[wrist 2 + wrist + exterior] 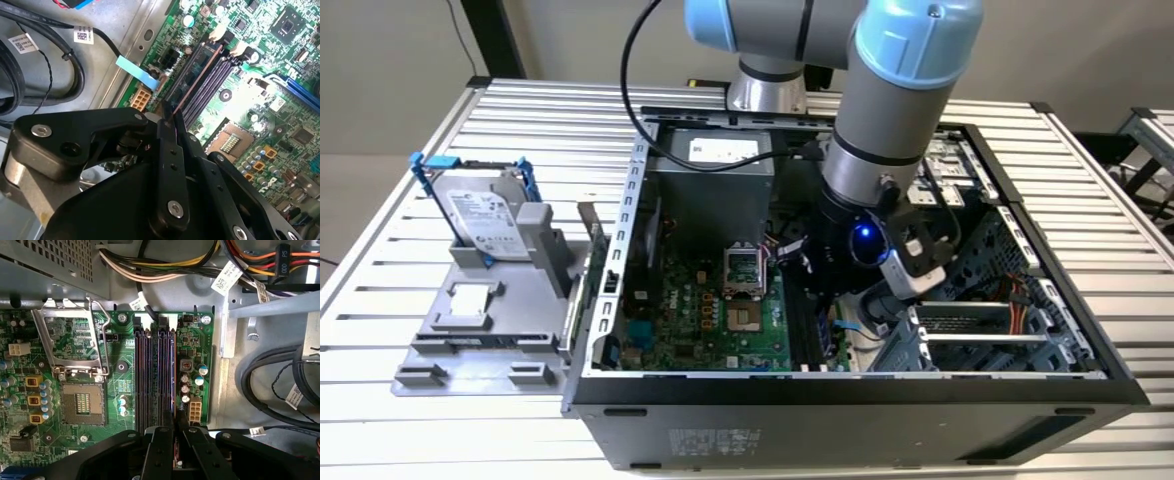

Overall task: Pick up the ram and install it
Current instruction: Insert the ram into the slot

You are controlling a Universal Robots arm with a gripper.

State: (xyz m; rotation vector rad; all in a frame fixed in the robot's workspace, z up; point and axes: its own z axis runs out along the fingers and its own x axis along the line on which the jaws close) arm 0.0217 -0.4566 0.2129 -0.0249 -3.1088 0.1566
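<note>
My black metal gripper (172, 125) is down inside the open black computer case (854, 390), and its two fingers (167, 165) are pinched tight on the thin, flat, dark ram stick (197, 82). I hold the stick on its edge, long side along the long black memory slots (155, 375), so that it can slide straight down into one. In the second wrist view the stick looks like a thin brown line running from my fingertips toward 1 o'clock, right over the slots and their white end clips (239, 48). It seems to sit in or just above a slot; I cannot tell which. The slots lie on the green circuit board (60, 365), with the square silver chip socket (82, 405) near them. Coloured wires (165, 262) hang at 12 o'clock in the first wrist view. In the exterior view the case lies on its side on a tabletop of silver metal bars (1107, 210). At 9 o'clock of the case, a silver boxy hard drive with a blue bracket (487, 215) stands in a grey plastic holder (494, 330). The room around the tabletop looks plain and pale.
</note>
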